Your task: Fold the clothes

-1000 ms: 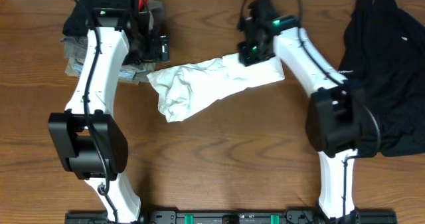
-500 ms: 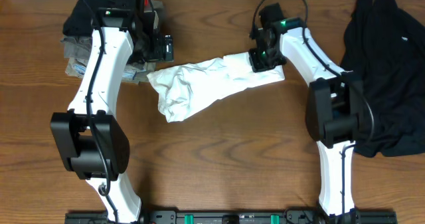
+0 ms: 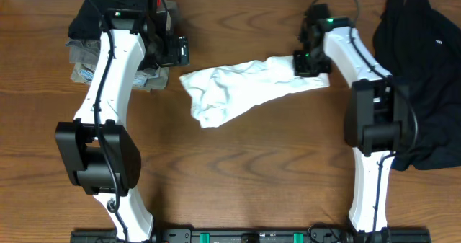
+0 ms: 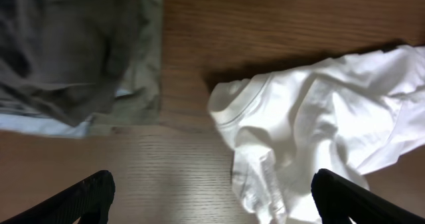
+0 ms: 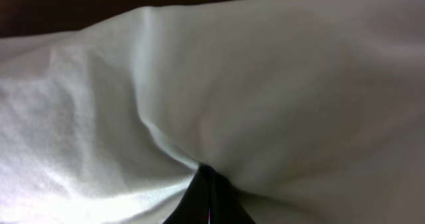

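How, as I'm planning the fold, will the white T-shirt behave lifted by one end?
Probably floppy: the white T-shirt lies crumpled in soft folds and should sag below the right gripper pinching it. Likely light: thin fabric.

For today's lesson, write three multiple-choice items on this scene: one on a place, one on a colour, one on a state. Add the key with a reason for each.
1. Where does the black garment lie?
A. at the right edge of the table
B. in a basket
C. on the floor

2. What colour is the shirt?
A. green
B. white
C. red

3. How is the right gripper?
A. out of view
B. open over bare wood
C. shut on the shirt

Key:
1 A, the overhead view shows the dark cloth along the right edge.
2 B, the cloth is white in every view.
3 C, the right wrist view shows the fingertips together with white cloth pinched at them.
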{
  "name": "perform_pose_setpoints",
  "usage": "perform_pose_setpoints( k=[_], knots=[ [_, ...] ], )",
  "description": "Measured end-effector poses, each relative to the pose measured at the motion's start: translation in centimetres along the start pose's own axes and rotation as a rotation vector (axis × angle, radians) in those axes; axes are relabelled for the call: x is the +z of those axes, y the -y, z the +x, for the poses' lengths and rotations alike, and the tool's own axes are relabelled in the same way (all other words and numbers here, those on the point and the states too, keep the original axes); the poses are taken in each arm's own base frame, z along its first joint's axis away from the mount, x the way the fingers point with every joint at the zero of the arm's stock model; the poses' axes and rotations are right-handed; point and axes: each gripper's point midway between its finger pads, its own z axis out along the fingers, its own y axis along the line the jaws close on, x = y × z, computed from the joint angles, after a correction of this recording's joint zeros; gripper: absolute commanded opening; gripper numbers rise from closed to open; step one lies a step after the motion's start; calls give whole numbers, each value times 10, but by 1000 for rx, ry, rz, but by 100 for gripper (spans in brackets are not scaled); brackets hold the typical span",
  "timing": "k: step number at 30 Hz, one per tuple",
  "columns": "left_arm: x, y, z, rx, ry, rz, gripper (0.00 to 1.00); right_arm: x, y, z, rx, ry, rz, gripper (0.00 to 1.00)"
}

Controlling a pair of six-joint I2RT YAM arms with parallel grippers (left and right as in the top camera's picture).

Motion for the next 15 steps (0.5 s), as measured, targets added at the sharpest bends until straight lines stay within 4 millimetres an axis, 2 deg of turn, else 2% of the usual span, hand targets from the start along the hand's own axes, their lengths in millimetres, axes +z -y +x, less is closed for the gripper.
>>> perform_pose_setpoints(
  k=[4,10,15],
  knots=[
    [7,17,8,26,-21,38,96,-1,10,-2,52,6,16,1],
    [27,48,42,50,-133,179,96,-1,9,-14,102,52,9,2],
    [55,54,67,39,-230,263,96,-1,7,-16,115,62,1,1]
  ],
)
